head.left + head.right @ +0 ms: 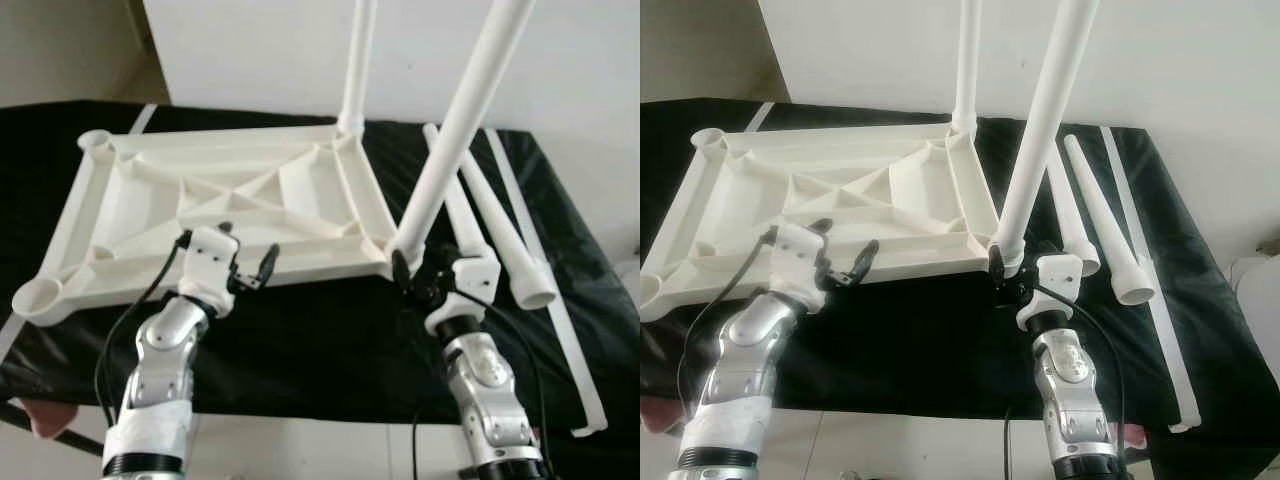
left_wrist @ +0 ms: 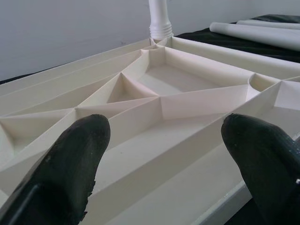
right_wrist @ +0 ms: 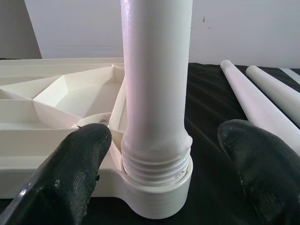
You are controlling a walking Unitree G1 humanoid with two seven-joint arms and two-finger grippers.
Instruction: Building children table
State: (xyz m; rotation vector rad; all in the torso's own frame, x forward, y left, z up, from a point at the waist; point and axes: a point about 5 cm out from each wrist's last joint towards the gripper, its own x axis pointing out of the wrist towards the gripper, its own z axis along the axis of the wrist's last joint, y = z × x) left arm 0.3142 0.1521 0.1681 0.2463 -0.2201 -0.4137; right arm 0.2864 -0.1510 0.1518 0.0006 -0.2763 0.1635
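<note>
White plastic tabletop lies upside down, ribbed underside up, on a black-covered table. Corner sockets face up; one leg stands upright in the far right corner socket. A second leg sits in the near right corner socket, threads partly showing above the collar, leg leaning clearly to the right in the head views. Right end effector is at the base of this leg, black fingers spread either side of the threaded end, not clamped on it, gap visible on both sides. Left end effector is over the tabletop's near edge, left of centre, fingers wide apart, holding nothing, ribs visible between them. Two loose legs lie side by side on the black cover just right of the tabletop, near the right arm. A long thin white strip lies further right along the table edge. White wall behind.
</note>
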